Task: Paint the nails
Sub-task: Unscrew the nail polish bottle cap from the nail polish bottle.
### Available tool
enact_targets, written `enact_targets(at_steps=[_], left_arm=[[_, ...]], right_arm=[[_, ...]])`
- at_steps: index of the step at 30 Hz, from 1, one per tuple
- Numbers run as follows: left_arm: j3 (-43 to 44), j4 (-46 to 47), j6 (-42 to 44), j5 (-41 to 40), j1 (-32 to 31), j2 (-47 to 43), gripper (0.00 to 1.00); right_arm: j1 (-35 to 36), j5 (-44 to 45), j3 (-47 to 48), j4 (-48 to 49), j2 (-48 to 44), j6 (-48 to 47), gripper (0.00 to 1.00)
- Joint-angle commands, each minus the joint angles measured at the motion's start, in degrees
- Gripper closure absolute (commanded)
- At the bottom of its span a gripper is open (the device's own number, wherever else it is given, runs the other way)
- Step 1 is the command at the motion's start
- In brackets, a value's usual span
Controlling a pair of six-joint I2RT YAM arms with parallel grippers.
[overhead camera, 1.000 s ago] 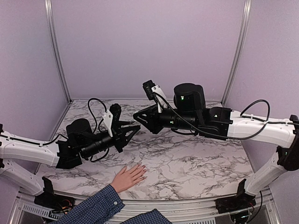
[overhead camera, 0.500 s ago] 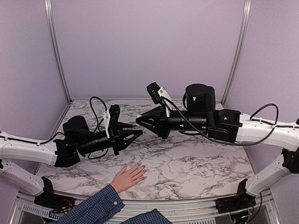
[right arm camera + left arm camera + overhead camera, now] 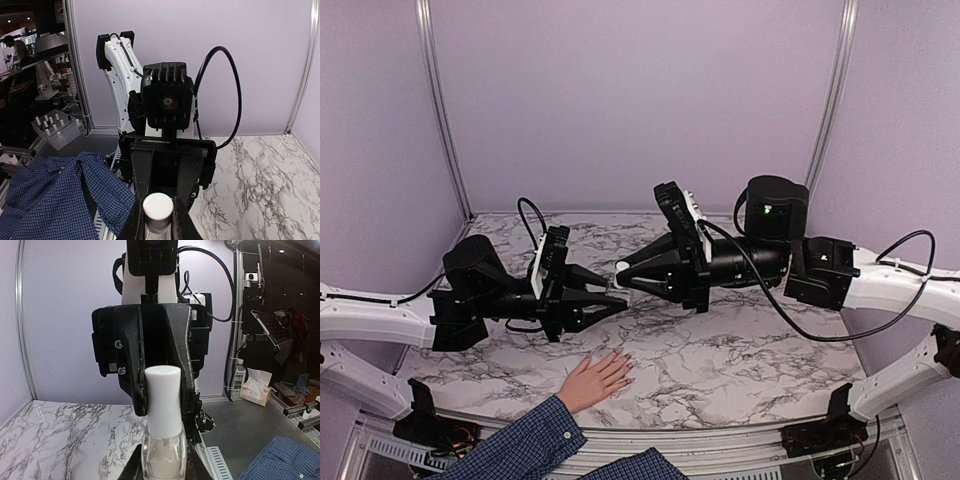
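My table (image 3: 750, 350): white marble pattern, grey veins.
On it: a human hand (image 3: 592, 381), palm down, near my edge, left of centre.

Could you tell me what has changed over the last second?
The right gripper rose with the left gripper and is shut on the white cap of the polish bottle that the left one holds. The hand stayed flat on the table.

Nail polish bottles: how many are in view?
1. The nail polish bottle is held between the arms, left gripper on its glass body, right gripper on its white cap. Others may sit in the background bin, too small to tell.
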Motion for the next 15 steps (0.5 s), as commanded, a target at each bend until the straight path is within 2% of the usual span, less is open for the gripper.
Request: enact_targets(at_steps=[1, 7, 15], left_arm=[[1.33, -0.05, 0.57, 7.16, -1.45, 0.00, 1.00], [0.60, 0.04, 0.59, 5.35, -1.36, 1.11, 1.00], [-0.23, 0.64, 1.15, -1.09, -0.92, 2.00, 1.00]], right_arm=[[0.16, -1.86, 0.34, 5.89, 0.38, -2.16, 1.00], [0.16, -2.69, 0.14, 6.10, 0.46, -2.64, 0.98], [-0.34, 1.00, -0.59, 6.21, -0.61, -0.32, 0.48]])
